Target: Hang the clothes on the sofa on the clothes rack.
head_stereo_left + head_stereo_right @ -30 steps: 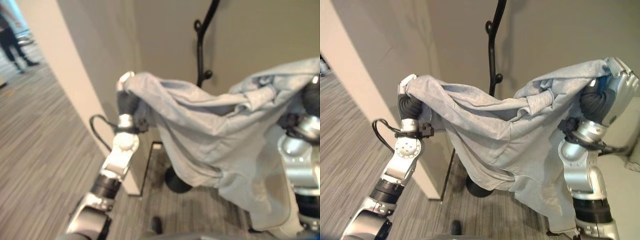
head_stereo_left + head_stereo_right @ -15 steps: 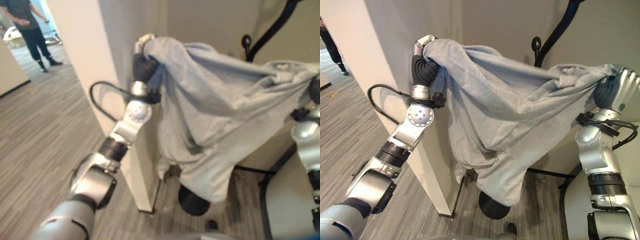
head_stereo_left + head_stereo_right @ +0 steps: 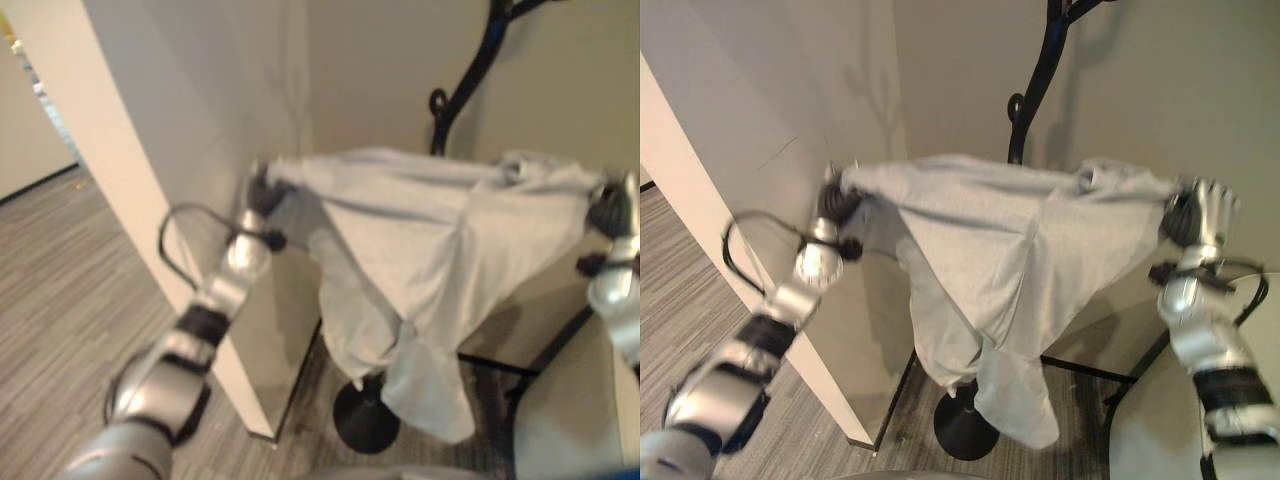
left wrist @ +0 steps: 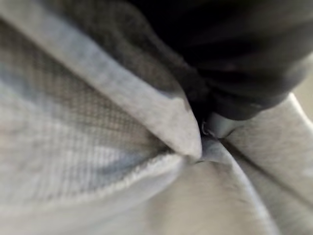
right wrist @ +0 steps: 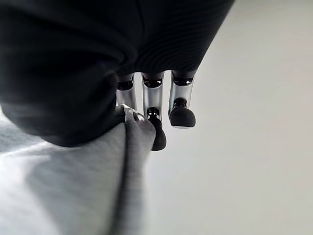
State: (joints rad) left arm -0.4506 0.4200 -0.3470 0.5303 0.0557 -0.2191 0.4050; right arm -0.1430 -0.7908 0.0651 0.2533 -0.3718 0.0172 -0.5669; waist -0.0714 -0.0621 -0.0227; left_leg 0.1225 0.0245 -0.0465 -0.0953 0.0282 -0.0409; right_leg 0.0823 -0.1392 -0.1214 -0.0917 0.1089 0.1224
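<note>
Grey shirt (image 3: 1030,240) now stretched flat between left hand (image 3: 837,192) and right hand (image 3: 1202,212), both clenching its edges, rack (image 3: 1038,75) at 12 o'clock, closer to hanging.

1. Soft, even indoor light fills both eye views, with no glare.
2. The left eye view is hazier; the left arm (image 3: 190,340) at lower left is smeared by motion blur.
3. The right eye view is crisper, though that arm blurs there too.
4. The black clothes rack (image 3: 1038,75) casts a faint grey shadow on the wall (image 3: 1180,90) at upper right, and a second faint shadow sits on the panel at upper left.
5. The hanging grey shirt (image 3: 1020,250) shades the floor (image 3: 905,420) around the rack's base.
6. The left wrist view is dim and out of focus, cloth pressed close.
7. The right wrist view is brighter, with its dark cover in shade.
</note>
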